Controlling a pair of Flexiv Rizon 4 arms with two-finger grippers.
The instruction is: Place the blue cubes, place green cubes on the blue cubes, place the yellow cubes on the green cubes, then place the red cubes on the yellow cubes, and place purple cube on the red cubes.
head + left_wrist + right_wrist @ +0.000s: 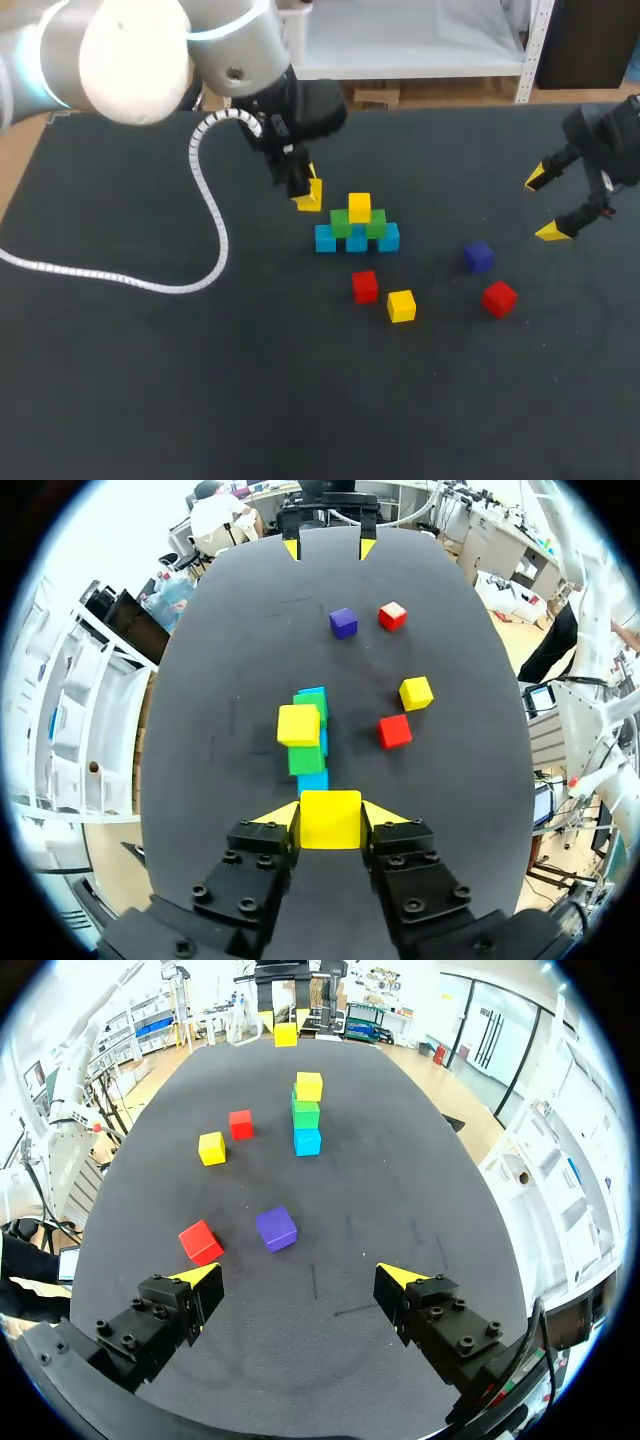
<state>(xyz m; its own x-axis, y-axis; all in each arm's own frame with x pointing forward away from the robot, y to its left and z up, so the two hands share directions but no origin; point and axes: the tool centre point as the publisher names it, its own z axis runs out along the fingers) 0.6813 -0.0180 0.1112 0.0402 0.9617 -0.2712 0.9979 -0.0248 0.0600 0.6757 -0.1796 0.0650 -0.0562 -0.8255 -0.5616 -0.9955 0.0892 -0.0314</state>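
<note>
A pyramid stands mid-table: a row of blue cubes (357, 241), two green cubes (342, 224) on them, and one yellow cube (359, 207) on top. My left gripper (308, 193) hovers just left of the pyramid, shut on a second yellow cube (330, 819); ahead of it is the stack's yellow cube (298, 725). A loose red cube (365, 286), another yellow cube (401, 305), a second red cube (499, 297) and the purple cube (478, 256) lie on the table. My right gripper (548, 205) hangs open at the right, with the purple cube (276, 1228) ahead of it.
A white coiled cable (205, 190) trails from my left arm across the table's left half. The black tabletop (300, 400) is bare in front of the cubes.
</note>
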